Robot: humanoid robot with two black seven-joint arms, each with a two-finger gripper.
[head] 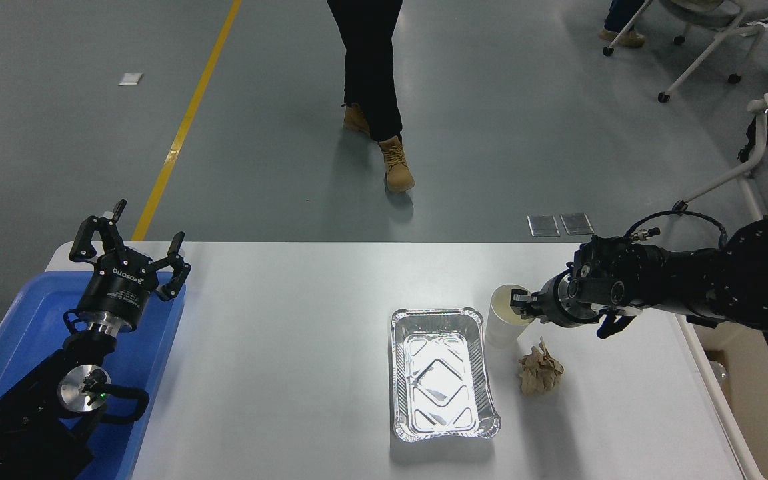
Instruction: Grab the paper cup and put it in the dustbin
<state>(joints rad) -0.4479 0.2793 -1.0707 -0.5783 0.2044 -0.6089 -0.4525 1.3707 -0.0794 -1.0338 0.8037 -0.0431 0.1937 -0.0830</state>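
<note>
The white paper cup (503, 325) stands upright on the white table (291, 347), just right of the foil tray's far corner. My right gripper (519, 305) comes in from the right and its tip sits at the cup's right rim, overlapping the cream inside. Its side-on angle hides whether it is closed on the rim. The beige dustbin (764, 400) shows partly past the table's right edge, low at the right. My left gripper (137, 241) is parked open above the blue tray at the lower left.
A rectangular foil tray (442, 373) lies left of the cup. A crumpled brown paper ball (539, 371) lies just in front of the cup. A blue plastic tray (17, 333) sits under the left arm. A person (374, 80) walks on the floor beyond the table.
</note>
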